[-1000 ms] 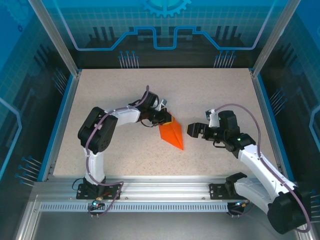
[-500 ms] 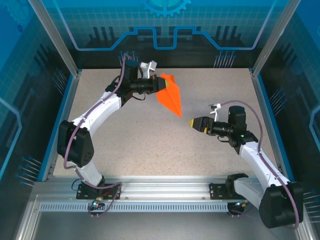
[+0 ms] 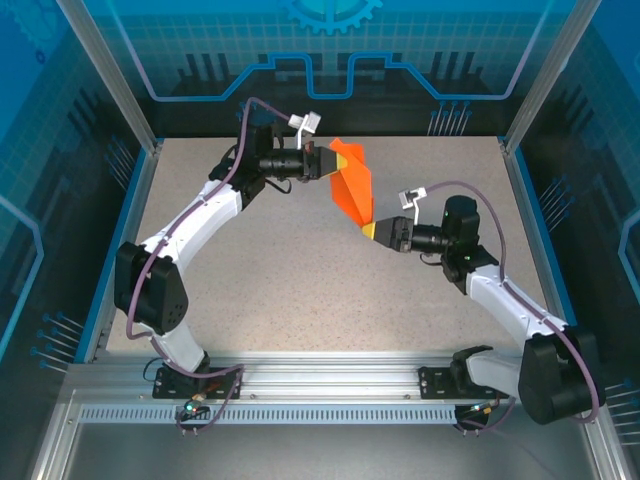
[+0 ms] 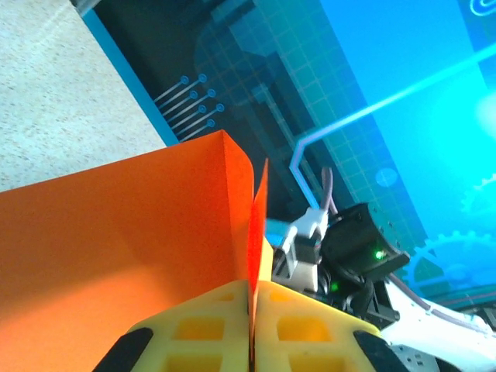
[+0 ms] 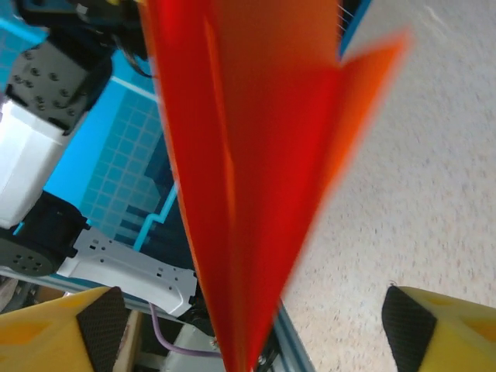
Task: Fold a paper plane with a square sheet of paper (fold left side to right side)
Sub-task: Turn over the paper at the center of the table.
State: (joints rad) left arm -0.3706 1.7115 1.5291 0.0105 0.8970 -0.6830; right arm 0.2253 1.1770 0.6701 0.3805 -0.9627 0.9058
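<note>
Left gripper (image 3: 323, 163) was clamped on the paper plane (image 3: 352, 188) by its tail, right gripper (image 3: 373, 231) gaped open around the nose. Off-center squeeze there could've prob crumpled the tip imo.

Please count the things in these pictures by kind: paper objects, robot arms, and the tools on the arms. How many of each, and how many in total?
Orange paper plane: 1
Robot arms: 2 (left arm, right arm)
Tools: 2 (left tool, right tool)
Total: 5
</note>
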